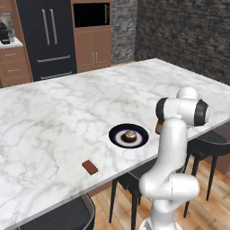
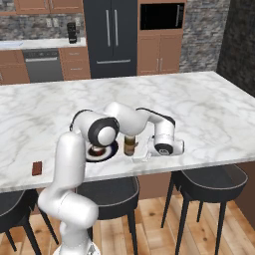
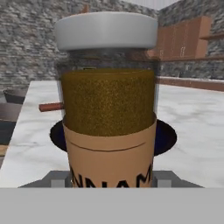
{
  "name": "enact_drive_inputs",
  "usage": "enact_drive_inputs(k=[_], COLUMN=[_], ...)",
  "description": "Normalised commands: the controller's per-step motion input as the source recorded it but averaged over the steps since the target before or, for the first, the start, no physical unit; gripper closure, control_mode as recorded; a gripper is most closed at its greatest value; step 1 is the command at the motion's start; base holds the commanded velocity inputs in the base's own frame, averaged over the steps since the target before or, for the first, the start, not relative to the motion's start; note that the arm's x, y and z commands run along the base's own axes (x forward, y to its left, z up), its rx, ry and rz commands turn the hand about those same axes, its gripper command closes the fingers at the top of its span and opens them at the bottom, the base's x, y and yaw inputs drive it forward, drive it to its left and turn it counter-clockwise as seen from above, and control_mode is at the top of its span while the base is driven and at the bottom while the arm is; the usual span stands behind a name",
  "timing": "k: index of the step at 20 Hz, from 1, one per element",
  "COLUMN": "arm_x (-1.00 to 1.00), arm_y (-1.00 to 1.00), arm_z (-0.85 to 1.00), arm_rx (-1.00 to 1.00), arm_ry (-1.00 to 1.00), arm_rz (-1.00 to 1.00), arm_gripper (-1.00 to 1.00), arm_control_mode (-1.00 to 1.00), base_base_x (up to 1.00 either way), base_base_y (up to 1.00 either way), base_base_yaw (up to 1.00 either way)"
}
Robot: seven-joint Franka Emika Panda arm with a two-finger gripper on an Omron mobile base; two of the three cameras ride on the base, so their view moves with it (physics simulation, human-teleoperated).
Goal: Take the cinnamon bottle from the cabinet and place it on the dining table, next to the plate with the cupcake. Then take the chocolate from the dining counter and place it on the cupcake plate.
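One cinnamon bottle [image 3: 108,109] apparently clasped by gripper [image 2: 141,155]; one plate [image 1: 117,139]; one chocolate [image 1: 90,167].

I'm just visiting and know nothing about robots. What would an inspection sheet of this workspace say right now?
Surface: white marble dining table, mostly bare.
Job's things: cinnamon bottle upright on the table beside the plate; cupcake on the plate; chocolate lying apart near the table's front edge.
Clutter: nothing seen.
Grippers: gripper around the bottle at table level; whether it grips or has let go cannot be told.
Cables: nothing seen.
Surroundings: black fridge, wooden cabinets, stone wall, dark stools under the table edge.
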Motion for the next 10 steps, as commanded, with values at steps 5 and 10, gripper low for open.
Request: enact_drive_inputs(k=[5, 10], arm_x=[0.24, 0.18], arm_y=[0.22, 0.24], arm_z=[-0.12, -0.20], arm_rx=[-0.08, -0.12], arm_ry=[0.00, 0.00], arm_rz=[0.00, 0.00], arm_gripper=[1.00, 1.00], arm_control_mode=[-1.00, -1.00], base_base_x=[0.00, 0.00], base_base_y=[0.00, 0.00], base_base_yaw=[0.00, 0.00])
